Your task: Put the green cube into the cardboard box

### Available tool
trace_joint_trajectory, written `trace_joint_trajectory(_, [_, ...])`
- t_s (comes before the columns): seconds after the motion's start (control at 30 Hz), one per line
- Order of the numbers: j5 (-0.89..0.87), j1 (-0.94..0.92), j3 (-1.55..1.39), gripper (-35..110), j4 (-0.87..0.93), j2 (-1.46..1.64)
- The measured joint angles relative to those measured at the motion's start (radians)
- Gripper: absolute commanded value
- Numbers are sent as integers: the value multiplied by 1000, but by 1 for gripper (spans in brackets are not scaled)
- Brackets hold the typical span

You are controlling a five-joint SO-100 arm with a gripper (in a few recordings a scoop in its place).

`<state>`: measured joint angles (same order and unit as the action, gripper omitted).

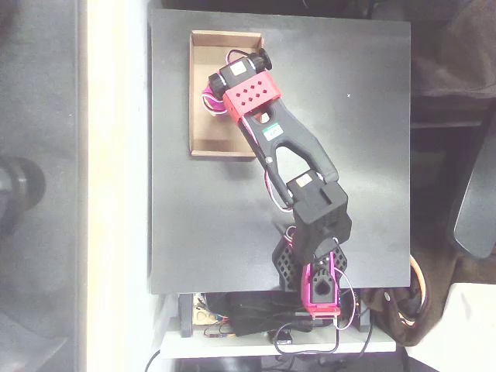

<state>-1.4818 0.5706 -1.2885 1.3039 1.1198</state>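
The cardboard box (208,128) lies at the upper left of the black table, a shallow tan tray with low walls. The arm reaches from the table's lower edge up over the box. Its red wrist block (249,94) and black motor hang above the box's right half. Under the block, the gripper (213,97) shows as magenta bits over the box floor; its fingers are covered from above. The green cube is hidden in this overhead view.
The black table (356,155) stretches bare to the right of the arm and below the box. The arm's base (314,271) sits at the table's lower edge, with cables and electronics just beyond it. A pale strip runs along the left side.
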Motion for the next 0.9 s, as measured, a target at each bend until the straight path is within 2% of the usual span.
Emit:
trace_joint_trajectory(0.3, [0,0,2,14,-5,-12])
trace_joint_trajectory(0.6, [0,0,2,29,-5,-14])
trace_joint_trajectory(0.9, [0,0,2,29,-5,-14])
